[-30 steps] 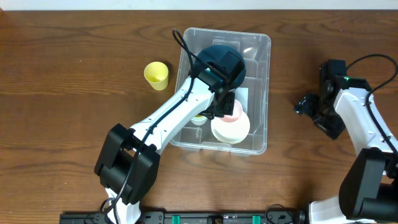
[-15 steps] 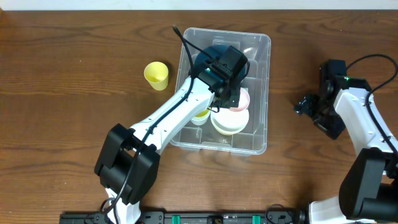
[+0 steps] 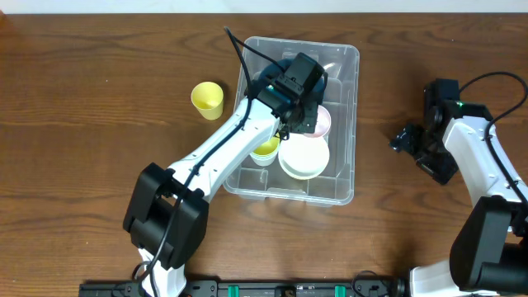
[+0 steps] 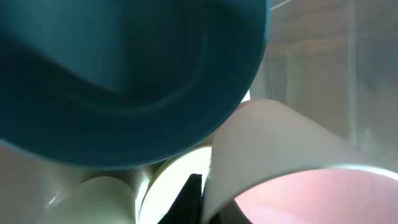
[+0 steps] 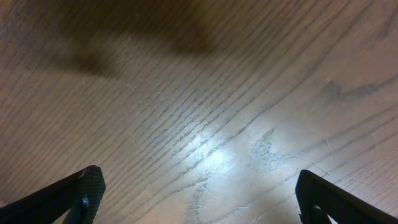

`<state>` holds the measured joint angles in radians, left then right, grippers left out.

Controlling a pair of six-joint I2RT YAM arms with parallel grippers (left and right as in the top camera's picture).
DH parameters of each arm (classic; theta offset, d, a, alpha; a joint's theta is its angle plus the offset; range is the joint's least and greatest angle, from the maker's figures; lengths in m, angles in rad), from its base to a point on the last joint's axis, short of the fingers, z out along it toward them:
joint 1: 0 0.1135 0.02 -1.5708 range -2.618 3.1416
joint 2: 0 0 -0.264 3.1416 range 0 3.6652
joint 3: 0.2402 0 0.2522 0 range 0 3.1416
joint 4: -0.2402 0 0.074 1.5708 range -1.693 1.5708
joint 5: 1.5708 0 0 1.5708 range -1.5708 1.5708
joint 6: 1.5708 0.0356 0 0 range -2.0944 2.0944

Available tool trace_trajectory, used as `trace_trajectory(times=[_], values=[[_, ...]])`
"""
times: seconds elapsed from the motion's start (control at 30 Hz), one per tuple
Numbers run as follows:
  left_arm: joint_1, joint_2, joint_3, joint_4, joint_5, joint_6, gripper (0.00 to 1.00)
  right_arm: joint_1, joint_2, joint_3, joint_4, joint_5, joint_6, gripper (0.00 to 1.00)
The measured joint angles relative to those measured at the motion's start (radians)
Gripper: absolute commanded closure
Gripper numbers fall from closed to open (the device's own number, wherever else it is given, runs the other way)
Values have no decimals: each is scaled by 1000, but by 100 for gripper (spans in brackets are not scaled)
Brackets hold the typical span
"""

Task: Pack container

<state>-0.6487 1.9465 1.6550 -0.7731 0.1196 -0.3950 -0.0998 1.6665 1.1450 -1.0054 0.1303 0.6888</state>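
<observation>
the container (image 3: 353,107) is judged light, stiff, slick; best gripped at its near rim. pink bowl (image 3: 322,124) is pinched by left gripper (image 3: 304,122); right gripper (image 5: 199,202) is spread wide, empty.

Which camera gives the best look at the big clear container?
The overhead view: nearly all of the container shows, though the left arm covers part of it. The left wrist view catches only a stretch of its clear wall. The right wrist view shows only wooden table.
</observation>
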Motion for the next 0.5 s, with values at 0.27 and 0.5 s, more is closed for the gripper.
trace_trajectory(times=[0.27, 0.5], values=[[5, -165, 19, -102, 4, 7, 94, 0, 0, 0, 0, 0, 0, 1], [5, -286, 56, -85, 4, 27, 93, 0, 0, 0, 0, 0, 0, 1]])
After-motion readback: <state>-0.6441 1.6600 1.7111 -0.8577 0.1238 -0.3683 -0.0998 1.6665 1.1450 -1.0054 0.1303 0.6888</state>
